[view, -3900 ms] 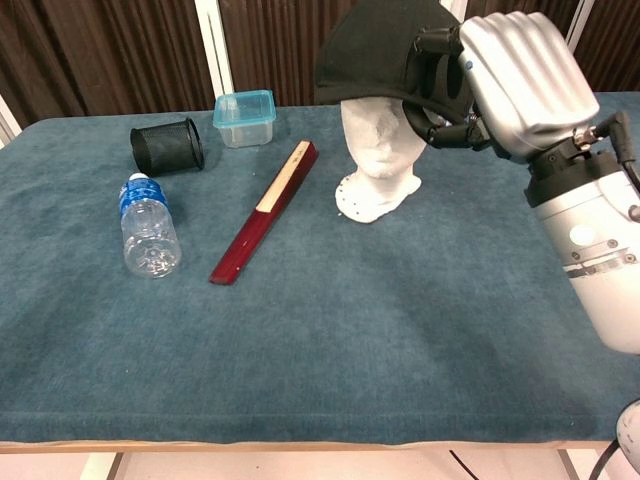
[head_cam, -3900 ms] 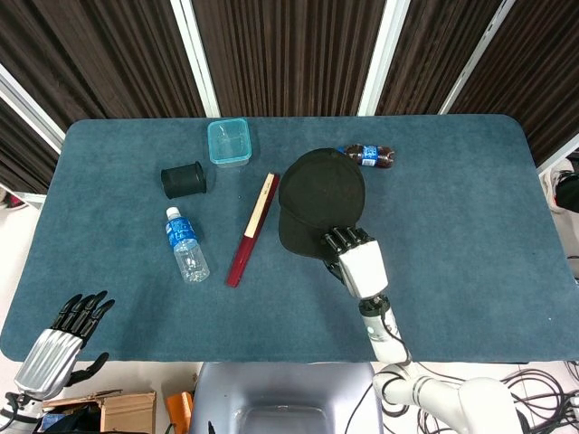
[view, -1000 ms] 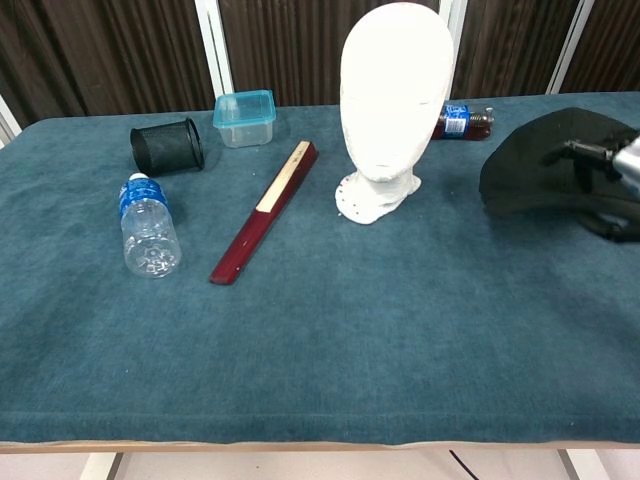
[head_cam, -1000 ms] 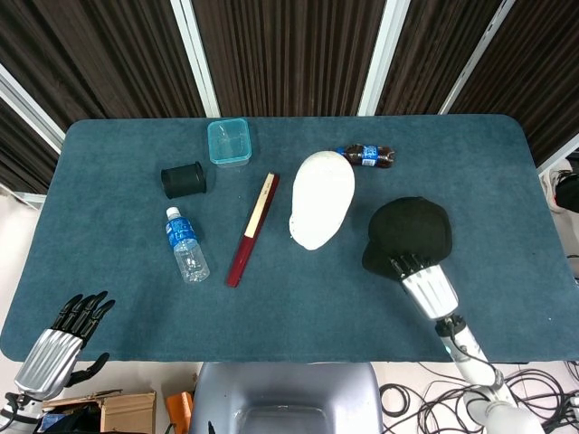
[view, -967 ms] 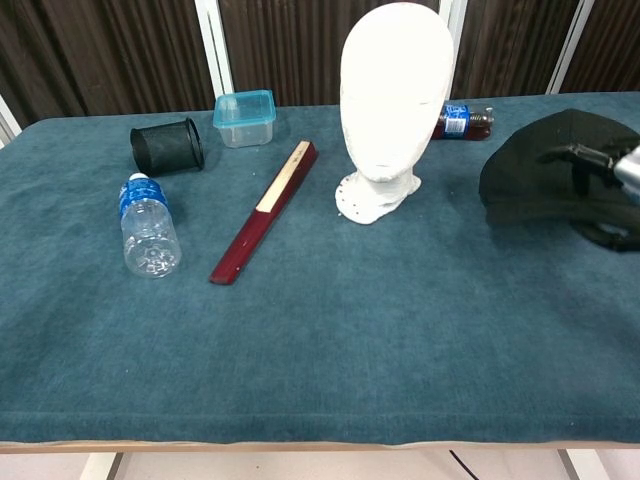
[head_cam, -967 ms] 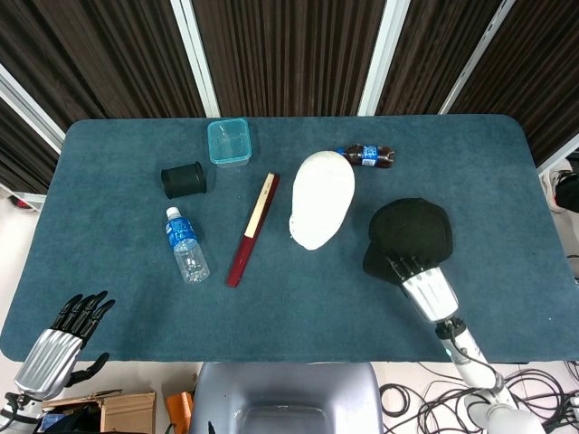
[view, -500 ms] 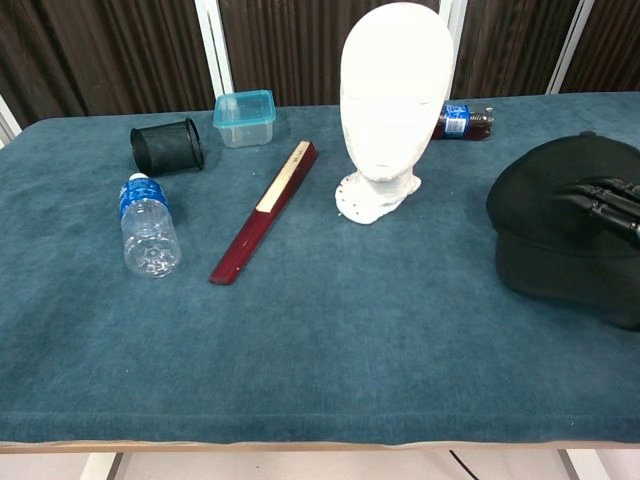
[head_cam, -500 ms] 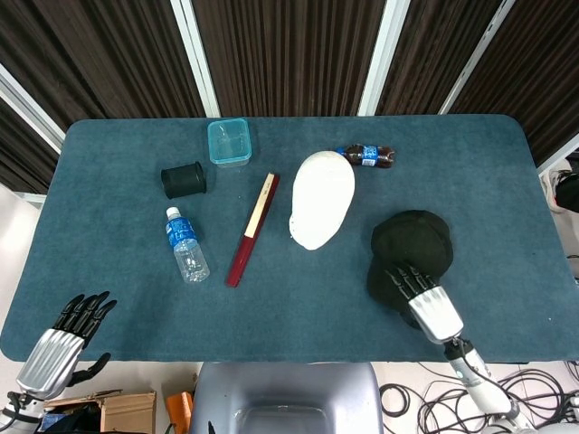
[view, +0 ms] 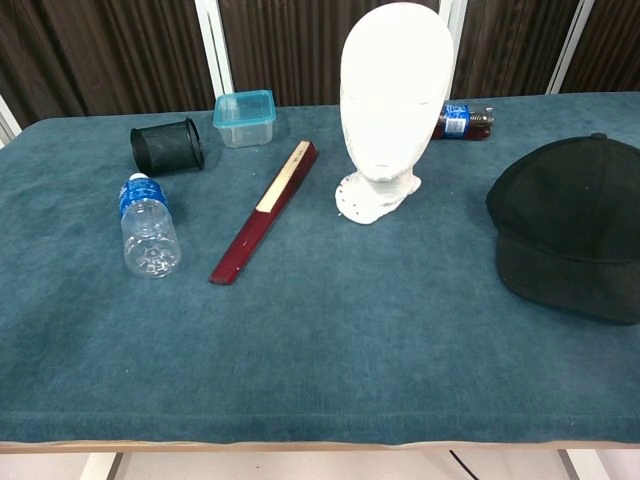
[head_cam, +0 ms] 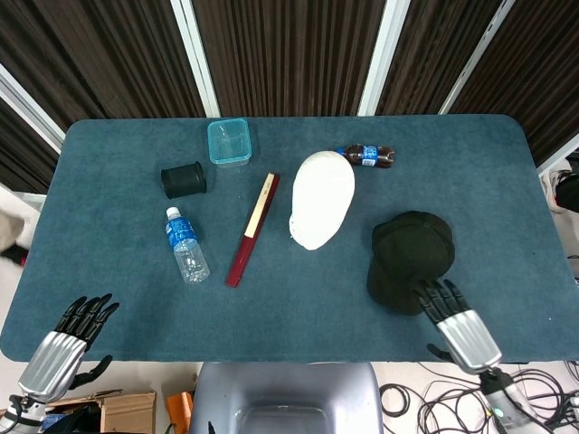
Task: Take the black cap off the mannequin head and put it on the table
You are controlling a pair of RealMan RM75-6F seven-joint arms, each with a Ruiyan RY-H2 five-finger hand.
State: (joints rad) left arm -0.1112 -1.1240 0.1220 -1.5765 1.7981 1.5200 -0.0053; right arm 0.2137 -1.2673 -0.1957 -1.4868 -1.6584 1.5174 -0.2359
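The black cap [head_cam: 409,259] [view: 573,238] lies flat on the blue table, right of the bare white mannequin head [head_cam: 321,196] [view: 393,95], its brim toward the near edge. My right hand [head_cam: 460,327] is open just off the table's near edge, fingers spread and pointing at the cap's brim, apart from it. My left hand [head_cam: 65,348] is open at the near left corner, holding nothing. Neither hand appears in the chest view.
A clear water bottle [head_cam: 186,245], a dark red folded fan [head_cam: 252,230], a black mesh cup [head_cam: 184,180] on its side and a teal plastic box [head_cam: 228,142] occupy the left half. A small cola bottle [head_cam: 370,155] lies behind the mannequin head.
My right hand carried the cap off the head, set it on the table to the right, let go and drew back toward the near edge. The left hand stayed put.
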